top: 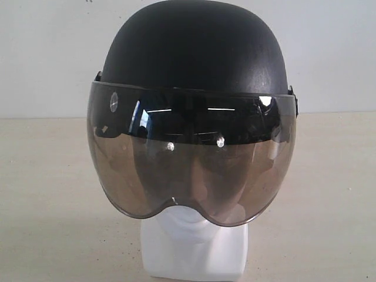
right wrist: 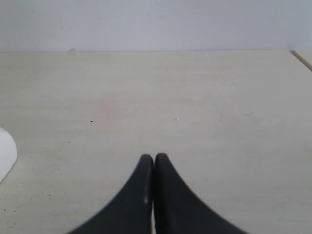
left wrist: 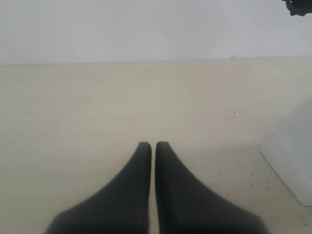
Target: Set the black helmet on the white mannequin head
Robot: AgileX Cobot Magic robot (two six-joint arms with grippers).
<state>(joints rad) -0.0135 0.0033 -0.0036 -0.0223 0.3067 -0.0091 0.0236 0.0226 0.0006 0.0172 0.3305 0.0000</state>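
The black helmet (top: 194, 53) sits on the white mannequin head (top: 194, 249), its smoky visor (top: 191, 164) down over the face; only the chin and blocky neck base show below. Neither gripper appears in the exterior view. In the left wrist view my left gripper (left wrist: 153, 145) is shut on nothing above the bare table, with the mannequin's white base (left wrist: 292, 156) off to one side and a bit of the helmet (left wrist: 298, 6) at the frame corner. My right gripper (right wrist: 153, 157) is shut and empty too, a sliver of the white base (right wrist: 6, 157) at the picture's edge.
A pale beige table (top: 47, 194) spreads around the mannequin, backed by a plain white wall (top: 47, 53). A table edge (right wrist: 302, 59) shows at the far corner in the right wrist view.
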